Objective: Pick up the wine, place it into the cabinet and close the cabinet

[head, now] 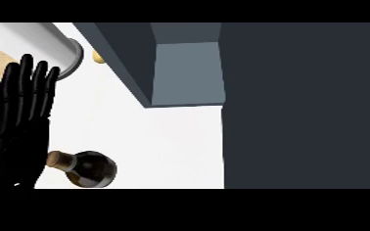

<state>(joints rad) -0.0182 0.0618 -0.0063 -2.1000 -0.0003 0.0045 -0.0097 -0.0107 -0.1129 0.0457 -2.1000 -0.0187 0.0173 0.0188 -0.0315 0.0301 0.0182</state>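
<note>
Here: one wine bottle (88, 168), one open-fingered hand (25, 107), one cabinet (289, 103).

A kitchen: a dark grey cabinet (289, 103) rises over a white counter (166, 142), where a corked wine bottle (90, 169) stands beside a steel cylinder (43, 44).

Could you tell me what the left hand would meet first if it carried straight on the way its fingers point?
Probably the pale grey cylinder just beyond the fingertips of the black left hand, though depth is unclear.
</note>
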